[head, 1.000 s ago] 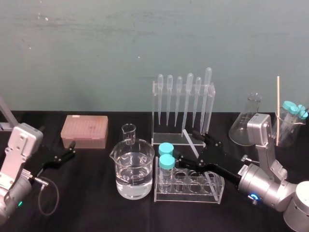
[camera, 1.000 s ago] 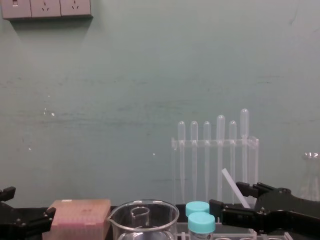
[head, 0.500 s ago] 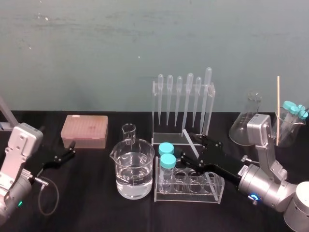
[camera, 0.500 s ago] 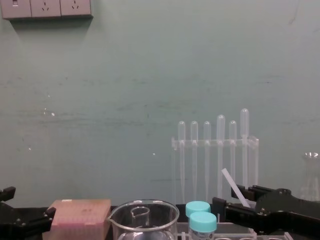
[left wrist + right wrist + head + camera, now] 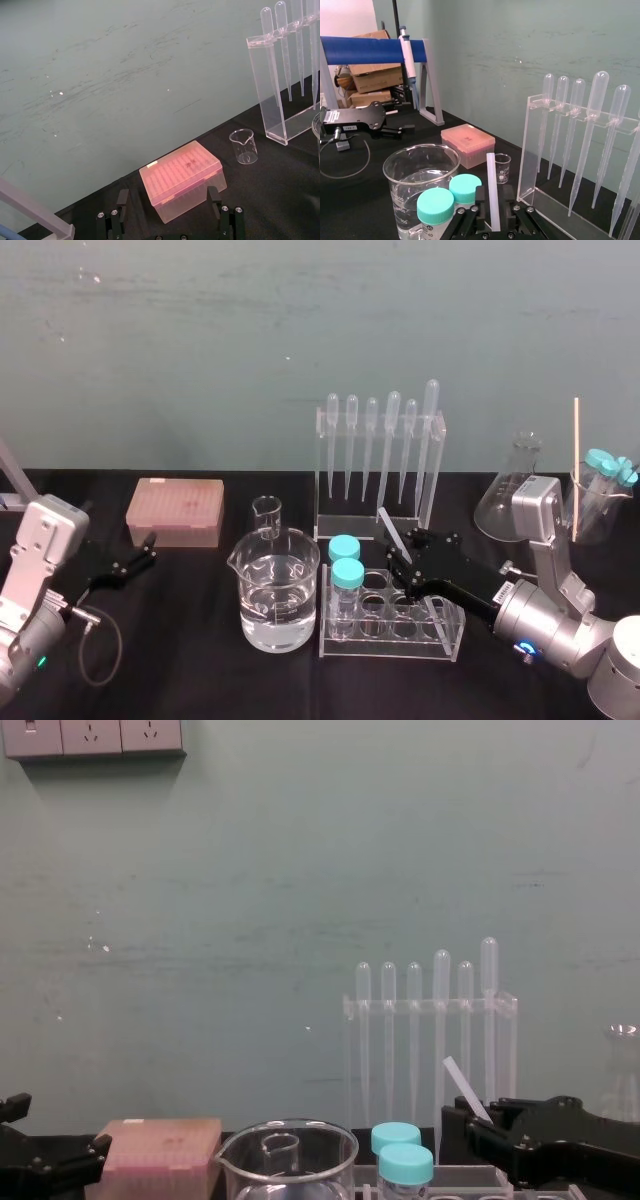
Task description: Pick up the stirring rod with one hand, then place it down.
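Translucent-white stirring rod (image 5: 390,523) tilts, right pincer (image 5: 408,558) closing on it; left pincer (image 5: 148,550) parked.

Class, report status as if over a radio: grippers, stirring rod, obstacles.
Right gripper closing on stirring rod, behind tube rack. Left gripper open, parked by pink box. Rod tilted; pipette stand close behind.

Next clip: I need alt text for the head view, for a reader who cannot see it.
The black right gripper is closing on the thin translucent-white stirring rod, just behind a clear plastic tube rack and in front of a clear pipette stand. The left gripper is parked open at the left, near a pink rectangular box.
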You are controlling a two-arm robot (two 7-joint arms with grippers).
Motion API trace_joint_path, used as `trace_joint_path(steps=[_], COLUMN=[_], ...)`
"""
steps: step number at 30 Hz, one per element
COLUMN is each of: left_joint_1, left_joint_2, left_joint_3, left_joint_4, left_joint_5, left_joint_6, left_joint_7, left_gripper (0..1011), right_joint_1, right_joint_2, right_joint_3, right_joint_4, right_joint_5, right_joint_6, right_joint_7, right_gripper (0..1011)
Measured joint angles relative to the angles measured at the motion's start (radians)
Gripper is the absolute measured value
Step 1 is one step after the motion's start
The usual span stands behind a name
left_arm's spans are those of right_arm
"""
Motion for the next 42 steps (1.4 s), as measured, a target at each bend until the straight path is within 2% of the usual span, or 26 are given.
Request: trace_joint_path(steps=[6,14,18,27,31,33,35,37,42], left_joint_1=[0.000,0.000,0.000,0.000,0.000,0.000,0.000,0.000,0.000], left_joint_2=[0.000,0.000,0.000,0.000,0.000,0.000,0.000,0.000,0.000], left_joint_3=[0.000,0.000,0.000,0.000,0.000,0.000,0.000,0.000,0.000], left_joint_4=[0.000,0.000,0.000,0.000,0.000,0.000,0.000,0.000,0.000], left_joint_5=[0.000,0.000,0.000,0.000,0.000,0.000,0.000,0.000,0.000], left_joint_6=[0.000,0.000,0.000,0.000,0.000,0.000,0.000,0.000,0.000], left_joint_7=[0.000,0.000,0.000,0.000,0.000,0.000,0.000,0.000,0.000], left_gripper=[1000,1000,1000,1000,1000,1000,1000,1000,1000], right_joint_1=[0.000,0.000,-0.001,0.015,0.023,0.024,0.024,0.021,0.009], right_joint_2=[0.000,-0.003,-0.011,-0.042,-0.062,-0.079,-0.087,-0.102,-0.113], right_joint_3=[0.000,0.005,0.020,0.084,0.115,0.134,0.144,0.159,0.170], right_joint_4=[0.000,0.000,0.001,-0.024,-0.032,-0.030,-0.023,0.002,0.051], right_joint_5=[0.000,-0.006,-0.016,-0.010,0.006,0.015,0.019,0.036,0.055], right_joint_6=[-0.001,-0.004,-0.027,-0.149,-0.216,-0.271,-0.304,-0.362,-0.409], right_joint_7=[0.000,-0.001,-0.002,0.021,0.038,0.048,0.055,0.084,0.130], right_gripper=[74,66,66,66,66,66,66,66,66])
